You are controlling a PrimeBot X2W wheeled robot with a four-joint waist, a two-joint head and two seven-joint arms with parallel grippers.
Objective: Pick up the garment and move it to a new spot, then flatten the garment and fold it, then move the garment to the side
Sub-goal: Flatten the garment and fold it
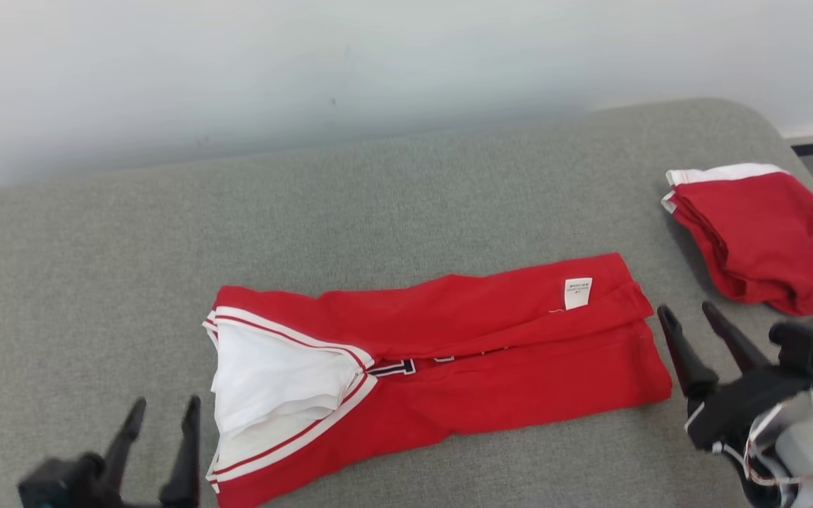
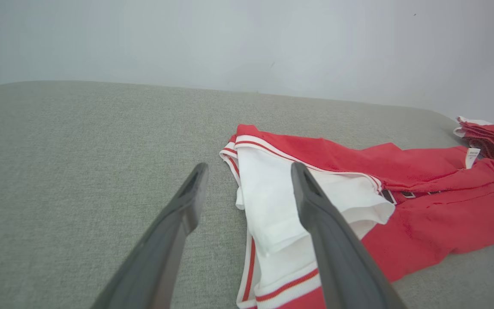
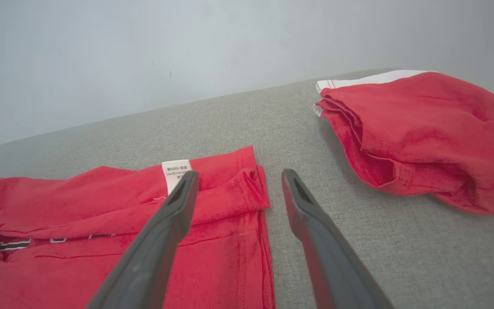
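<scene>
Head view: the left gripper (image 1: 166, 402) and right gripper (image 1: 687, 309), both spread wide and empty, flank the lengthwise-folded red garment (image 1: 491, 331) lying on a grey upholstered surface (image 1: 378, 212).

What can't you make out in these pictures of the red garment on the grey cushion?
Care label print: too small, every view.
Black lettering on the garment: head view, tucked under the folded-in red flaps.
Garment's near corner: head view, cut by the bottom edge.
Second folded red garment: inner layers hidden by its own folds.
</scene>
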